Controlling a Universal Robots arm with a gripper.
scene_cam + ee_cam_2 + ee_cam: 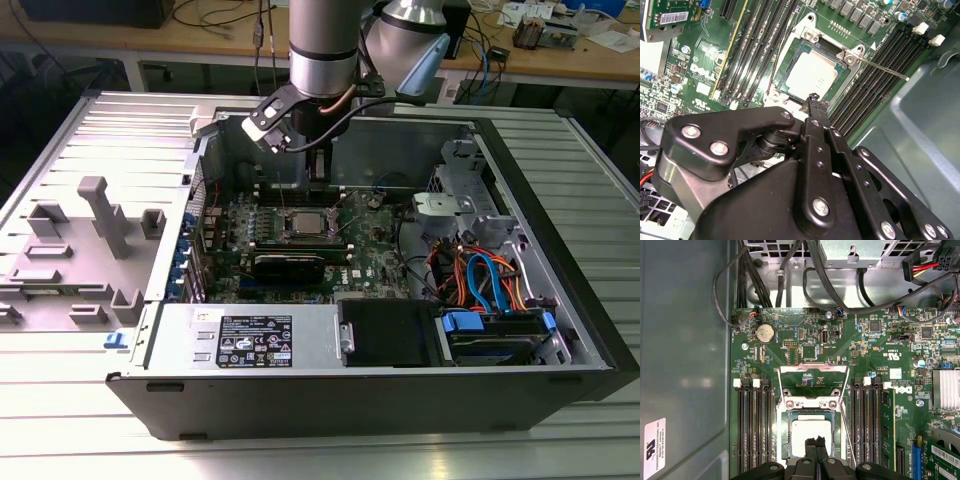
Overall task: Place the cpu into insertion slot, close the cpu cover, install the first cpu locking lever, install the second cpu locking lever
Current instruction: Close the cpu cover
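Observation:
The cpu (811, 430) lies flat in the insertion slot (786, 437), its dull silver top facing up; it shows too in the second wrist view (810, 75) and the exterior view (304, 222). The cpu cover (813, 368) is swung back from the socket, its window open over the green board. A thin locking lever (847, 435) stands free beside the socket, and one such lever (885, 70) juts out over the memory slots. My gripper (816, 444) hangs just above the cpu's edge, fingers shut together with nothing between them (812, 102). In the exterior view the gripper (318, 170) is inside the case.
Long black memory slots (754, 425) flank the socket on both sides. A black card (290, 265) lies near the socket, and a power supply (250, 340) fills the case front. Coloured cables (480, 280) and a drive cage (455, 205) crowd the exterior view's right. Grey fixtures (100, 215) stand outside.

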